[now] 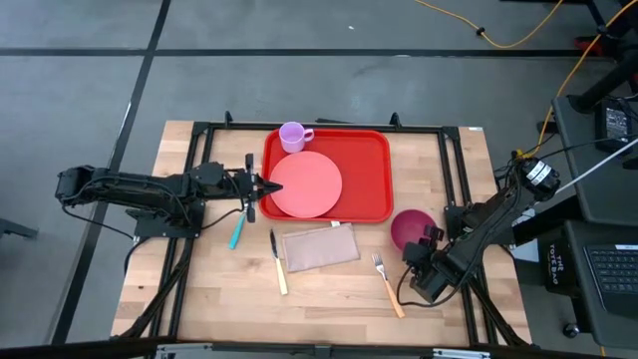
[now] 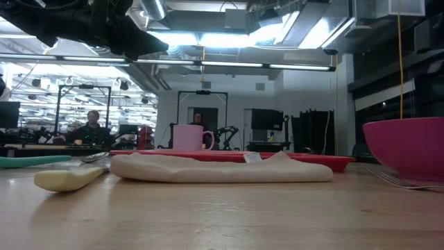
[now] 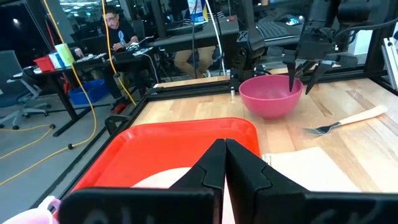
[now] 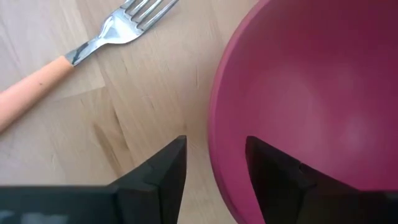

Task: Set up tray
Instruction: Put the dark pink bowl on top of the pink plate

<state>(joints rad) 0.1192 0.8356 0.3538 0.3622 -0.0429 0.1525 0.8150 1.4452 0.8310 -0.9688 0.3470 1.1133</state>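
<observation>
Tray (image 1: 364, 165) lies under closed left fingers (image 1: 261, 186); open right fingers (image 1: 424, 237) straddle the bowl's (image 1: 409, 227) rim.

plate (image 1: 306, 184) and cup (image 1: 293, 136) on the tray (image 1: 367, 170) (bowl (image 1: 411, 228) beside it), napkin (image 1: 320, 246) between knife (image 1: 277, 262) and fork (image 1: 389, 284).

Two slim black jointed arms, matte, with boxy motor housings at the joints. Thin black cables along the links. Left end effector (image 1: 261, 186): two dark wedge-shaped fingers tapering to points. Right end effector (image 1: 427, 241): same black, blocky fingers with angled tips.
</observation>
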